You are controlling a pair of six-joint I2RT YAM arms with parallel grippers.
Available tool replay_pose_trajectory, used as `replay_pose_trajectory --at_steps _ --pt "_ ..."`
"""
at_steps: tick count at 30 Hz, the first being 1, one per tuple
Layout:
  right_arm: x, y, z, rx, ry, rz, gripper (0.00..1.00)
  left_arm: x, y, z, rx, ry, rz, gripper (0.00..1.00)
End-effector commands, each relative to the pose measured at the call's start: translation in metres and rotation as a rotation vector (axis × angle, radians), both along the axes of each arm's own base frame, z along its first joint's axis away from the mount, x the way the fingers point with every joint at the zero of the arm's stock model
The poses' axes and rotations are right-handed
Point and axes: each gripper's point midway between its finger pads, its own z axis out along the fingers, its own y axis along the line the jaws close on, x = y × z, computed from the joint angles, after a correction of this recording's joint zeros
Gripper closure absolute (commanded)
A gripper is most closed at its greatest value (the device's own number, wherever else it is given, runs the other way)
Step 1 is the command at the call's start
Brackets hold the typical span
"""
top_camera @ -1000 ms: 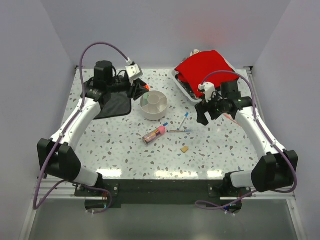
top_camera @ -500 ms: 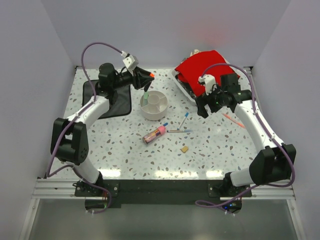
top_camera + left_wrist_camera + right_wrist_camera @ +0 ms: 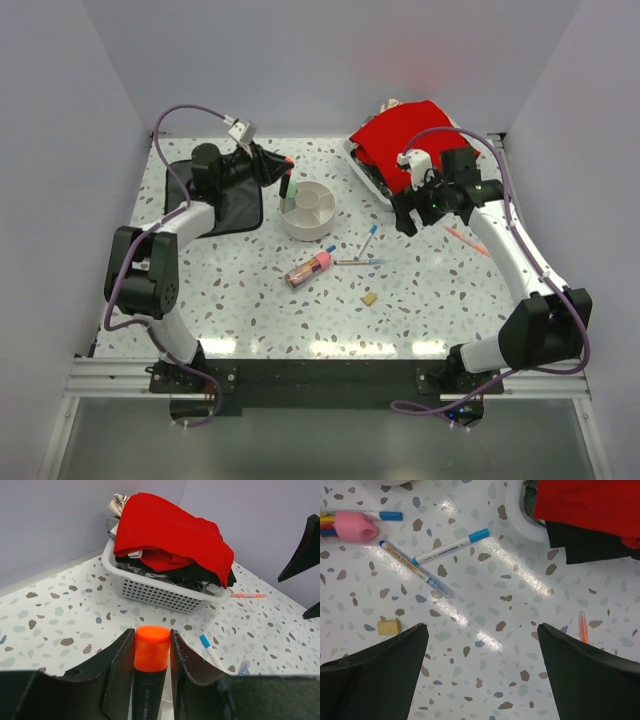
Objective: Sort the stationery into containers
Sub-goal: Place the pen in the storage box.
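My left gripper (image 3: pixel 277 165) is shut on the orange-and-black highlighter (image 3: pixel 149 680), its orange cap (image 3: pixel 289 160) poking out just left of and above the divided off-white bowl (image 3: pixel 328 218). A pale green highlighter (image 3: pixel 287 198) stands in the bowl's left compartment. The pink-capped clear tube of coloured pens, two blue-tipped pens (image 3: pixel 368 240) (image 3: pixel 358 262) and the tan eraser (image 3: pixel 369 298) lie on the table in front of the bowl. My right gripper (image 3: pixel 418 222) is open and empty above the table right of the pens (image 3: pixel 450 545); the eraser (image 3: pixel 388 627) shows near its left finger.
A white tray (image 3: pixel 362 165) with a red cloth (image 3: pixel 410 130) stands at the back right. A black tray (image 3: pixel 232 208) lies left of the bowl. A thin orange-red pen (image 3: pixel 465 238) lies at the right, under my right arm.
My left gripper lifted the orange highlighter near the bowl and has now drawn back a little to the left. My right gripper rose toward the tray, then held still.
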Motion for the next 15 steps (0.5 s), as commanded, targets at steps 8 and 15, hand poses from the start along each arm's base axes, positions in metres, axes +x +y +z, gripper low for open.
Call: replay_pose_trajectory --at_steps 8,15 --pt "0.005 -0.002 0.003 0.002 -0.008 -0.019 0.05 0.008 -0.002 -0.014 -0.020 -0.016 0.019 1.00" --pt "0.004 -0.003 0.002 -0.004 -0.004 -0.021 0.05 0.017 -0.006 -0.029 -0.013 0.013 -0.010 1.00"
